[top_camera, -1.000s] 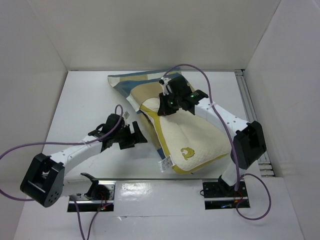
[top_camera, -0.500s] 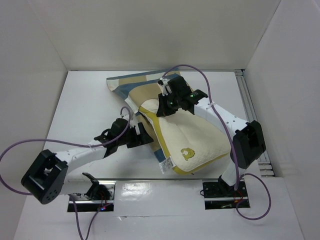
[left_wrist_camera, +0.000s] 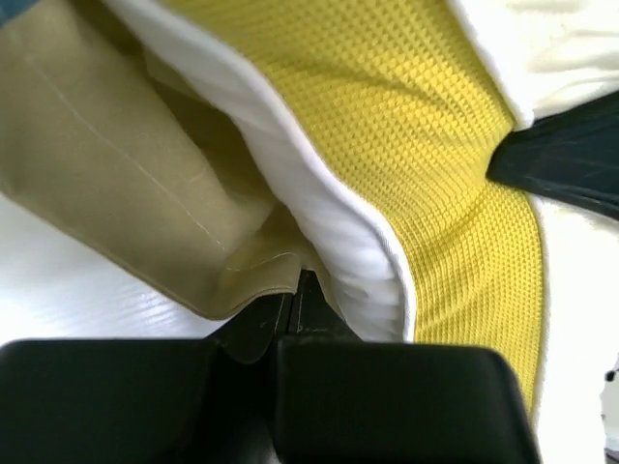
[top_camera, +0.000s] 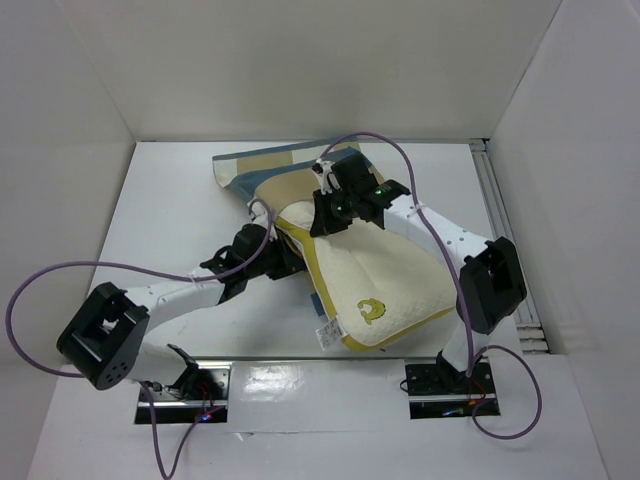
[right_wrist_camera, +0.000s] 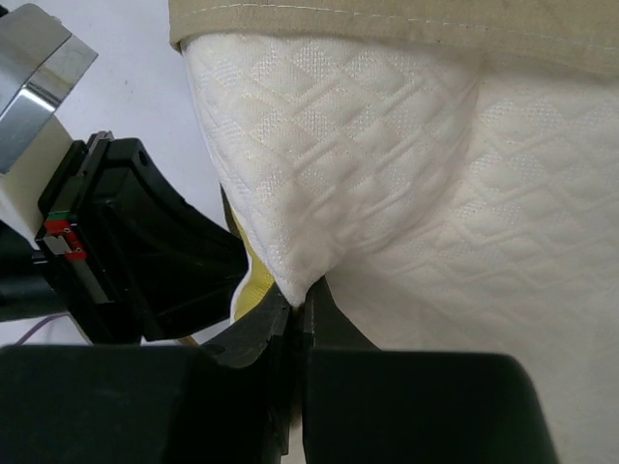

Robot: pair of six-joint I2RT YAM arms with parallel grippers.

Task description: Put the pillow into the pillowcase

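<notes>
left gripper [left_wrist_camera: 302, 285] pinched pillowcase [left_wrist_camera: 116, 184] hem, right gripper [right_wrist_camera: 302, 302] clamped pillow [right_wrist_camera: 406, 222] fabric. Left likely needed to hold the mouth taut while right fed the corner in.

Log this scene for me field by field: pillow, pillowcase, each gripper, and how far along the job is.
pillow: cream, on the table; far end under the pillowcase, emblem end out
pillowcase: checked, at the far side, its tan edge across the pillow
left gripper: shut on the pillowcase's tan hem, beside the pillow
right gripper: shut on a pinch of pillow fabric, just below the hem
progress: pillow partly in, most of it outside
</notes>
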